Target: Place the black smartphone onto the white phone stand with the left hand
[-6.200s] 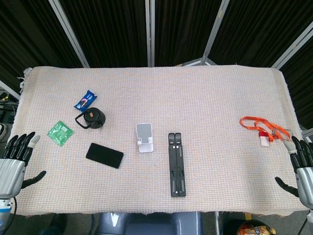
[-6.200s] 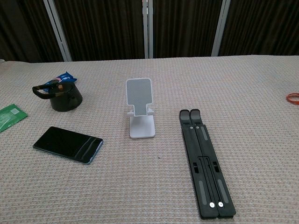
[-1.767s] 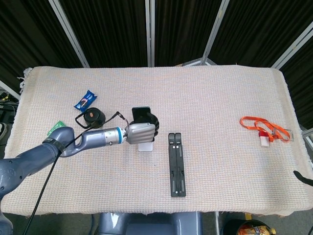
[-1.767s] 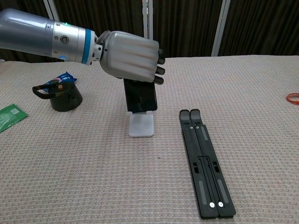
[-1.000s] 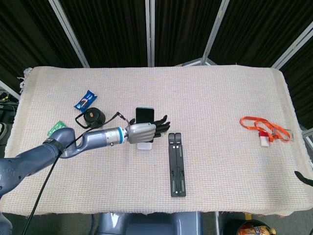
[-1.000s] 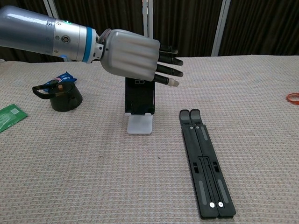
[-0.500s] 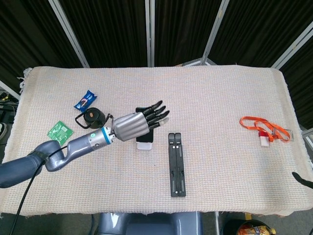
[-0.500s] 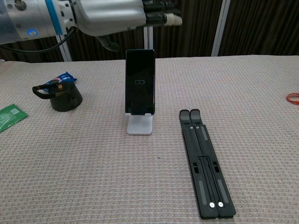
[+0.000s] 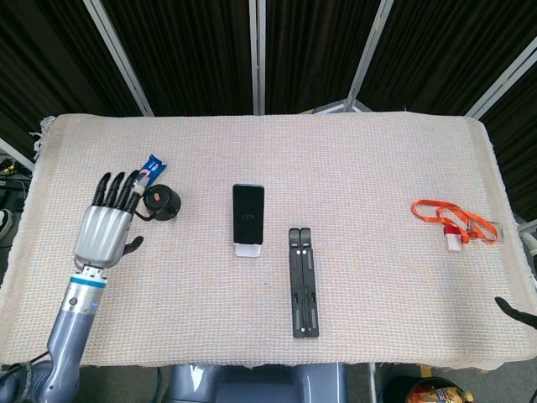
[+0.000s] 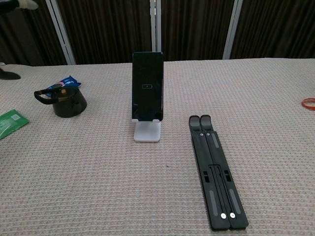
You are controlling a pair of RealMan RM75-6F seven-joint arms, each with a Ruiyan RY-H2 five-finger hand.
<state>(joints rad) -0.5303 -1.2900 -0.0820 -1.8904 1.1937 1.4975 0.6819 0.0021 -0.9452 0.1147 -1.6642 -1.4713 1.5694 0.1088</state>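
The black smartphone (image 9: pixel 247 210) (image 10: pixel 147 86) stands upright on the white phone stand (image 9: pixel 247 249) (image 10: pixel 147 132), screen facing the front, near the table's middle. My left hand (image 9: pixel 105 225) hovers far to the left of it, fingers spread and holding nothing. In the chest view only a fingertip (image 10: pixel 22 4) shows at the top left corner. Of my right hand, just a dark thumb tip (image 9: pixel 513 309) peeks in at the lower right edge of the head view.
A black folded laptop stand (image 9: pixel 303 281) (image 10: pixel 216 172) lies right of the phone stand. A black round pouch (image 9: pixel 161 201) (image 10: pixel 66 102), a blue snack pack (image 9: pixel 151 164) and a green packet (image 10: pixel 10 123) sit left. An orange lanyard (image 9: pixel 453 220) lies far right.
My left hand has let go of the phone and pulled back from above the stand to the table's left side. The phone stays upright on the stand.
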